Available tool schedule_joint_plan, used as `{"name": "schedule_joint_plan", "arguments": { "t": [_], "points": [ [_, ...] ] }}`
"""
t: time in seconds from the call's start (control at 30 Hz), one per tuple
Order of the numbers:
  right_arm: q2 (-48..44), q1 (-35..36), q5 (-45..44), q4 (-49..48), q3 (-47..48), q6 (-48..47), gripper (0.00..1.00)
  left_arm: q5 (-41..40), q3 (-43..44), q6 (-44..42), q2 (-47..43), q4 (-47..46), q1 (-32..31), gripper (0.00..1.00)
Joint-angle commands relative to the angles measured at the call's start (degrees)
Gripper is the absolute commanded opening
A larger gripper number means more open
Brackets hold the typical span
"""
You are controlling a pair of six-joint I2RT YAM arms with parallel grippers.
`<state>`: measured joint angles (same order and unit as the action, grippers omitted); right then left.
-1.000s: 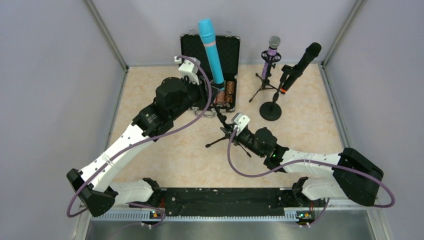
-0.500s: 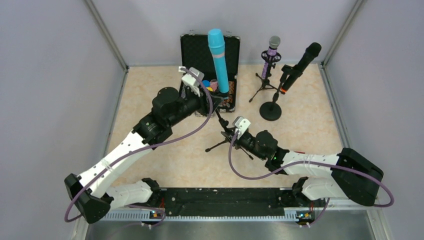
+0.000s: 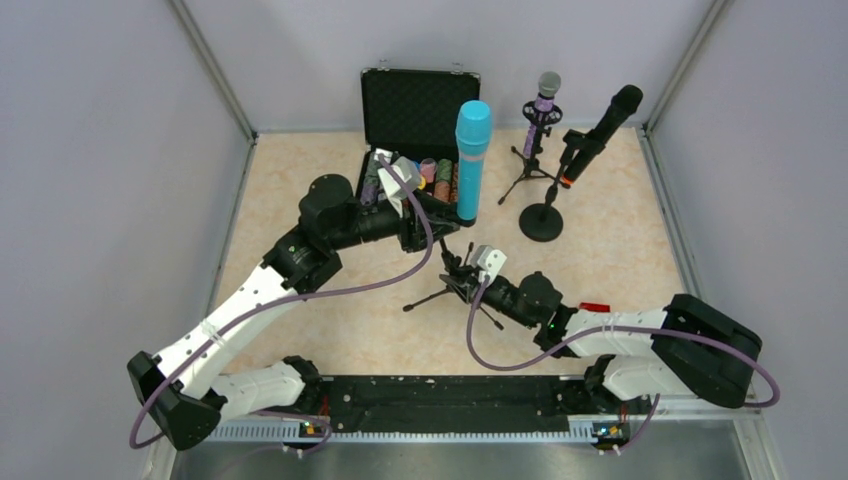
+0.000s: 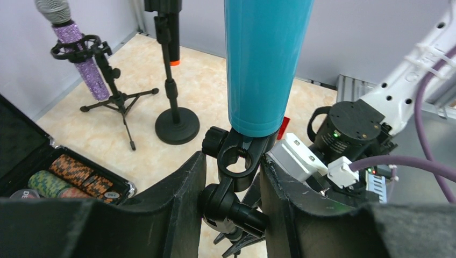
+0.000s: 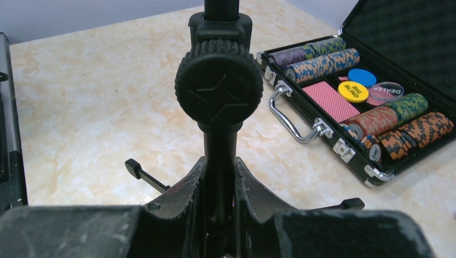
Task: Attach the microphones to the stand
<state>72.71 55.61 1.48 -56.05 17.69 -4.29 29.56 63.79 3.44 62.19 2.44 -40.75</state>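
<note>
The left pincer [image 3: 437,222] is closed on the black clip [image 4: 240,156] at the top of a small tripod stand [image 5: 218,153], with its fingers [image 4: 183,204] pressing the clip from both sides. The turquoise microphone [image 3: 472,158] stands upright in that clip, near an open case [image 3: 420,95] of poker chips [image 5: 400,115] on the counter [image 3: 300,180]. The right pincer [image 3: 464,278] is clamped narrowly on the stand's pole below its knob [image 5: 219,83]. Further right, the purple microphone [image 3: 541,108] sits in its own tripod [image 3: 527,180], and the black microphone [image 3: 598,130] leans in a round-based stand [image 3: 541,222].
</note>
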Motion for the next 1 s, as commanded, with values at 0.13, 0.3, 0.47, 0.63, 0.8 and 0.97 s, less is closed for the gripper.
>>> {"name": "schedule_joint_plan", "arguments": {
  "t": [0.13, 0.3, 0.47, 0.63, 0.8, 0.97],
  "points": [
    [3.3, 1.0, 2.0, -0.5, -1.8, 0.1, 0.0, 7.0, 7.3, 0.0, -3.2, -10.8, 0.8, 0.0],
    [4.0, 1.0, 1.5, -0.4, -0.9, 0.0, 0.0, 2.9, 5.9, 1.9, -2.6, -12.4, 0.7, 0.0],
    [4.2, 1.1, -2.5, 4.3, 1.9, -0.6, 0.0, -7.3, 5.9, 2.9, -2.3, -10.9, 0.8, 0.0],
    [4.2, 1.1, -6.9, 3.3, 2.2, -2.4, 0.0, -25.8, 6.1, 8.1, -2.3, -11.0, 0.7, 0.0],
    [4.6, 1.1, -9.0, 3.3, 3.1, -3.2, 0.0, -37.7, 7.5, 11.9, -1.5, -9.7, 0.8, 0.0],
    [5.4, 1.1, -10.2, 2.4, 3.4, -3.3, 0.0, -43.4, 11.7, 16.1, 1.3, -4.8, 0.7, 0.0]
  ]
}}
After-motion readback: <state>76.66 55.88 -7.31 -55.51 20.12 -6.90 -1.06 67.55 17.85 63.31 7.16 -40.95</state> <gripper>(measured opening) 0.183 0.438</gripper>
